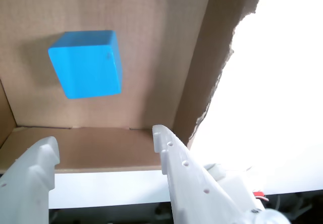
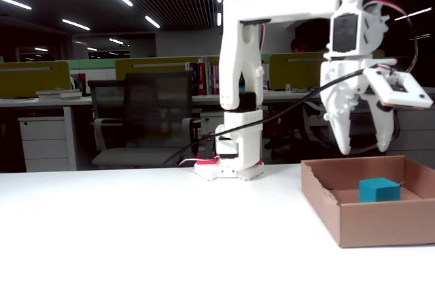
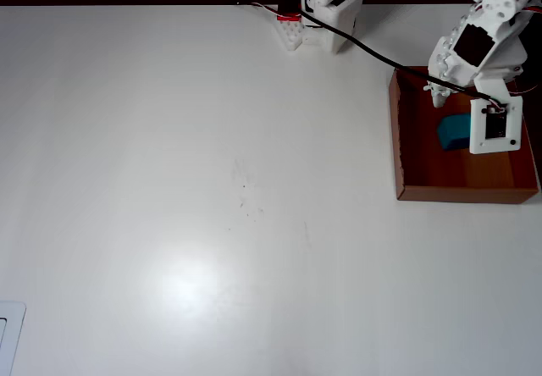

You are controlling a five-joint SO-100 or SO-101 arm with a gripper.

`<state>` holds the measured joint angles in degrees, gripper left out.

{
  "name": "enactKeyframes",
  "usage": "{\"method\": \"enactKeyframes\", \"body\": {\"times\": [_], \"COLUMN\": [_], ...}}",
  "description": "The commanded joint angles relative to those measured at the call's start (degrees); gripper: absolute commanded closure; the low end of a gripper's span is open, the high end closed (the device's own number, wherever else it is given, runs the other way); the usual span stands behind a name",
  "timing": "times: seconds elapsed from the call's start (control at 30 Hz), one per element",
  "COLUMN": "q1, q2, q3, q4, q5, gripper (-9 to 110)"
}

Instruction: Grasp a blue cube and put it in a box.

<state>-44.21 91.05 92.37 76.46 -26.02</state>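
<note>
The box [image 2: 380,224] sits at the right edge of the table [image 3: 186,181], near its far side, a low brown cardboard tray with ragged torn walls. In it lies one thing only: the cube [image 2: 379,189], resting flat on the box floor, apart from the walls as far as the wrist view shows. In the overhead view the cube [image 3: 453,131] lies toward the far half of the box [image 3: 415,160], partly hidden under the wrist.

The cube [image 1: 87,63] is evenly sided, so it has no long axis. It stands squarely on one face, its edges turned a little off the box [image 1: 166,42] walls in the wrist view. It is plain matte teal-blue, with clean edges and no markings that I can make out.

The gripper [image 2: 366,145] hangs above the box, fingers pointing down, clear of the cube. Its jaws stand wide apart and hold nothing. In the wrist view the gripper [image 1: 103,143] shows two white fingers spread, with the near box wall between them.
</note>
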Motion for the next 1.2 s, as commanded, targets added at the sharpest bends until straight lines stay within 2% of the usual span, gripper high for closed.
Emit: {"method": "enactKeyframes", "body": {"times": [0.0, 0.47, 1.17], "q1": [0.2, 4.6, 9.1], "q2": [6.8, 22.4, 25.2], "q3": [2.1, 9.9, 3.8], "q4": [-0.2, 1.5, 3.7], "q5": [-0.5, -3.0, -5.0], "gripper": [60, 60, 60]}}
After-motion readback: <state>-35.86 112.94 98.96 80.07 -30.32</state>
